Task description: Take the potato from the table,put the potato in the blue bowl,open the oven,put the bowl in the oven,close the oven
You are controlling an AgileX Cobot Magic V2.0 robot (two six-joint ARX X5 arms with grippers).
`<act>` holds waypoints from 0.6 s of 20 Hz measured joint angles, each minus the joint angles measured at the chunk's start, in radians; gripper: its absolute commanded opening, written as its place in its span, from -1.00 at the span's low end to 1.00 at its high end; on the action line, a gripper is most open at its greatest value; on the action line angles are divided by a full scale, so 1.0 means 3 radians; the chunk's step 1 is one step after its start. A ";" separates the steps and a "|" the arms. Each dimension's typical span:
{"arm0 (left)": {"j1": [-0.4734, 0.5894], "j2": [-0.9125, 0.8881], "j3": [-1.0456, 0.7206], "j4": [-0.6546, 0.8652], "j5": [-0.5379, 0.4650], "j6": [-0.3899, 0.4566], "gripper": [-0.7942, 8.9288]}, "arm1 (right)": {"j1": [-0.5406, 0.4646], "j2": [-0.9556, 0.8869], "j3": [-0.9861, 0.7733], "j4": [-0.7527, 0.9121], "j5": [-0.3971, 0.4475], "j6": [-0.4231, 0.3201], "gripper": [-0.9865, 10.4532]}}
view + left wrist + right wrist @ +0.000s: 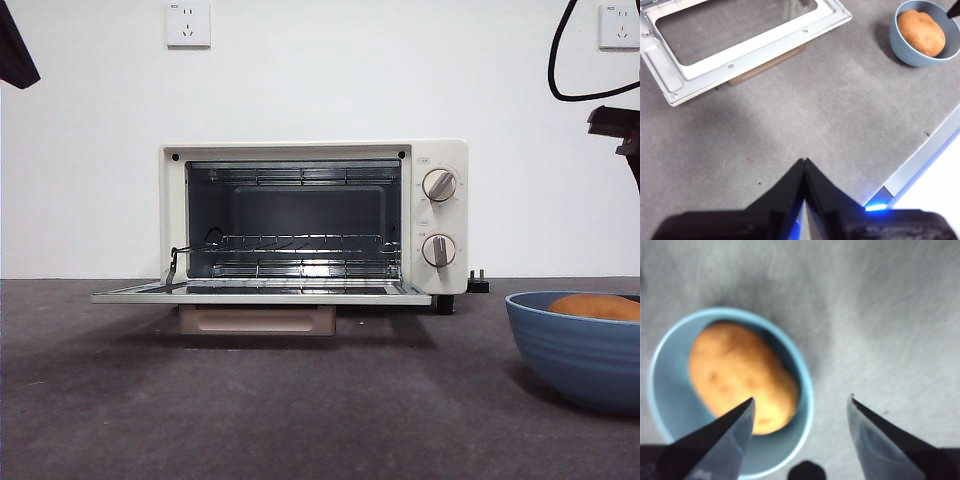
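Observation:
The cream-white oven stands at the back of the table with its door folded down flat and the wire rack showing inside. At the right, in front of the oven, the blue bowl holds the orange-brown potato. My right gripper hovers open above the bowl, its jaws astride one side of the rim, one over the potato and one outside the bowl. My left gripper is shut on nothing, raised over bare table in front of the lowered door.
The beige handle hangs under the open door. The oven's two knobs face forward, and a black plug lies beside its right foot. In the left wrist view the table's metal edge runs close by.

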 measured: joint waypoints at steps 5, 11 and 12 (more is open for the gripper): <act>0.0000 0.0000 0.0000 0.0000 0.0001 0.0000 -0.85 | -0.0067 0.0173 0.0000 0.0008 0.0050 -0.0039 -0.28; 0.0000 0.0000 0.0000 0.0000 0.0000 0.0000 -0.85 | -0.0067 0.0563 0.0000 0.0125 0.0045 -0.0061 -0.70; 0.0000 0.0000 0.0000 0.0000 0.0000 0.0000 -0.85 | -0.0067 0.0598 0.0000 0.0128 0.0043 -0.0062 -0.78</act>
